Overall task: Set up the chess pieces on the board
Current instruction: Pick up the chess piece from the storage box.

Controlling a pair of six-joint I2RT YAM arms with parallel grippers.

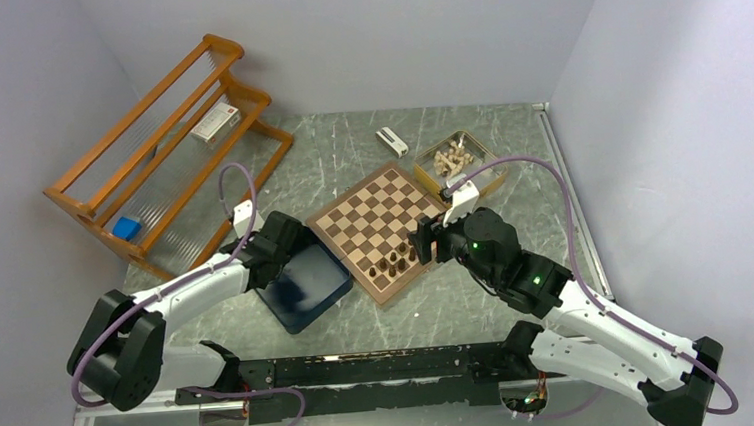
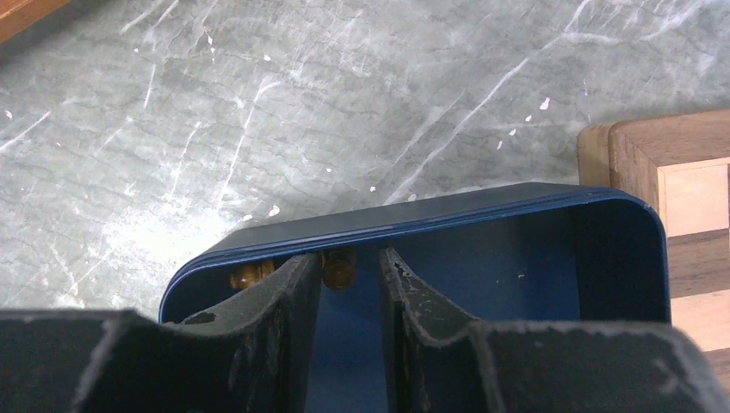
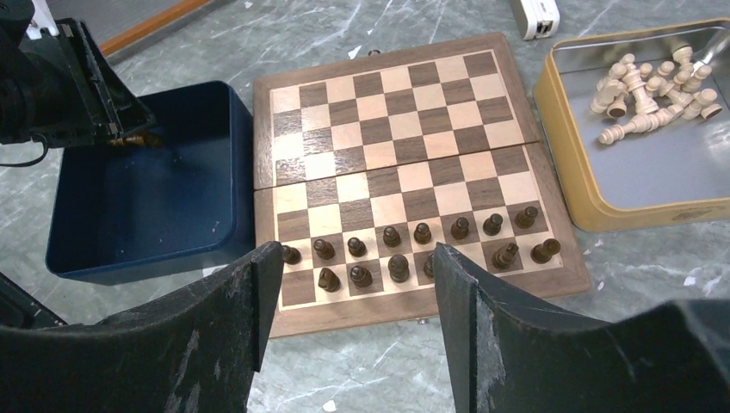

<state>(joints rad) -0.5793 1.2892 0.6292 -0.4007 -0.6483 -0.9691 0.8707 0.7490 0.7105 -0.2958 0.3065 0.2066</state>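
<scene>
Left tool (image 2: 350, 258) narrowly parted, right tool (image 3: 357, 251) wide

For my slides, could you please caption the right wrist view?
Open right hand near the board, dark pieces on two near rows, pale pieces in tin.

Dark brown chess pieces (image 3: 392, 234) upright on board (image 3: 387, 112), nearest 2 rows.

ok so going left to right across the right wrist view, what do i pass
dark blue box → board → tan tin holding the pale pieces
</scene>
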